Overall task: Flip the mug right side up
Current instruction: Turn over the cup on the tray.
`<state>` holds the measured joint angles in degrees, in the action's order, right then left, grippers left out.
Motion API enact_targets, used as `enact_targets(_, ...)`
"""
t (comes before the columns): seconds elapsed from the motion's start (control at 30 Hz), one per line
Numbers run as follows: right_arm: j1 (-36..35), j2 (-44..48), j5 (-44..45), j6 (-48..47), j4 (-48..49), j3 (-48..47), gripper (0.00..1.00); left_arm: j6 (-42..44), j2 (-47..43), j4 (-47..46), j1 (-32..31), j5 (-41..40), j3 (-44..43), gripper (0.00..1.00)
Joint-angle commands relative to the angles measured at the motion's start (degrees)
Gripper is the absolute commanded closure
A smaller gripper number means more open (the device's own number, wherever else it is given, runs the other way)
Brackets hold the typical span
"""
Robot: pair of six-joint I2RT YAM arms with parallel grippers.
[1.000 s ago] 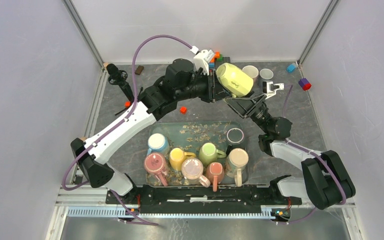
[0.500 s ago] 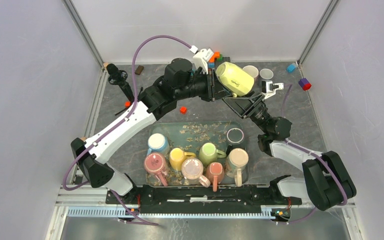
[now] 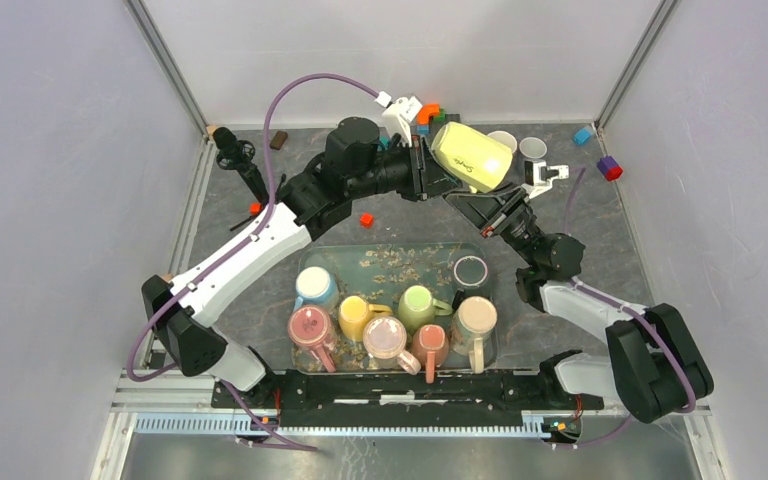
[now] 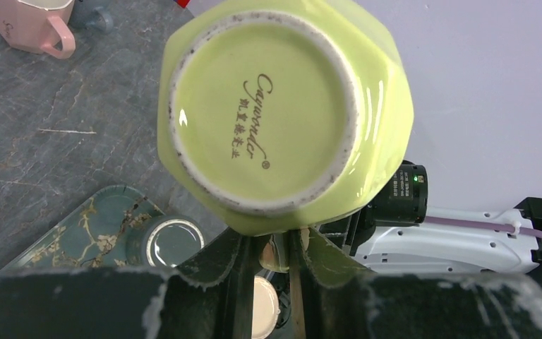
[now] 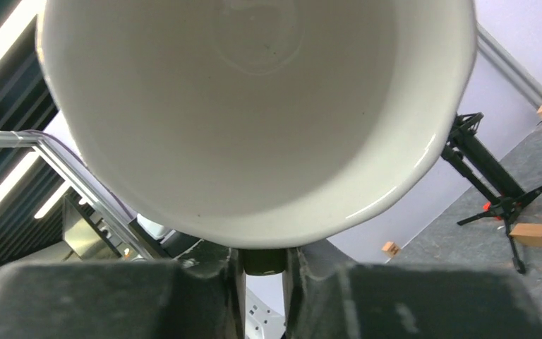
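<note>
Yellow-green mug: off the table, in the air over its far part, tipped well over on its side between my two grippers.

Top view. My left gripper meets the mug from the left. My right gripper meets it from the near right side. Both are against it. Nearer my bases, a patterned tray carries seven mugs and one dark grey-green mug, all mouths down. Loose on the table: a red block, a blue block, a purple block, and a small black tripod at the far left.

Left wrist view. The mug's base faces my camera, a pale speckled ring around a script maker's mark. My left fingers are clamped tight on a pale yellow part of the mug at its lower edge. A corner of the tray and the dark grey-green mug lie beneath. A pink mug stands on the table at the top left of the view.

Right wrist view. The mug's open mouth faces my camera, glossy white inside. My right fingers are drawn close together directly under the rim, up against the mug. A small dark part sits between them, and it is too shadowed to tell whether it is the handle. A wooden block lies on the table by the tripod's feet.
</note>
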<state>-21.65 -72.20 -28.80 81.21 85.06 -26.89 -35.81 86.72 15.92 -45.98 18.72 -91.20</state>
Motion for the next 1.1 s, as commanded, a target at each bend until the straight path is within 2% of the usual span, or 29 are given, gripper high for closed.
enact_targets(0.0,-0.19,2.26,-0.39,-2.7,15.43,-2.51,0.95,0.39,-2.91,-5.18,0.38,1.82,0.71,0.98)
enact_targets(0.07,-0.19,3.04,-0.45,-4.11,13.69,-2.29,1.0,0.55,-2.88,-4.92,0.78,2.06,0.79,0.98)
enact_targets(0.23,-0.23,5.33,-0.64,-8.41,6.77,-2.35,1.0,1.26,-2.85,-4.68,1.29,2.45,0.96,0.87)
enact_targets(0.43,-0.23,9.13,-0.96,-16.47,-6.87,-3.8,1.0,2.57,-3.25,-4.1,1.7,1.73,1.04,0.58)
enact_targets(0.63,-0.23,12.97,0.61,-26.08,-22.51,-6.37,1.0,4.67,-4.33,-2.86,1.68,-0.41,2.24,0.39)
enact_targets(0.77,-0.21,14.43,2.77,-34.5,-37.56,-10.42,1.0,5.78,-5.53,-2.15,1.68,-1.42,4.05,0.26)
enact_targets(0.93,-0.2,14.32,5.83,-41.19,-48.66,-14.67,1.0,7.18,-7.67,-1.49,1.68,-2.85,7.04,0.12)
enact_targets(1.07,-0.14,12.74,8.17,-45.5,-56.99,-18.55,1.0,8.45,-9.63,-0.4,1.68,-3.98,9.2,0.05)
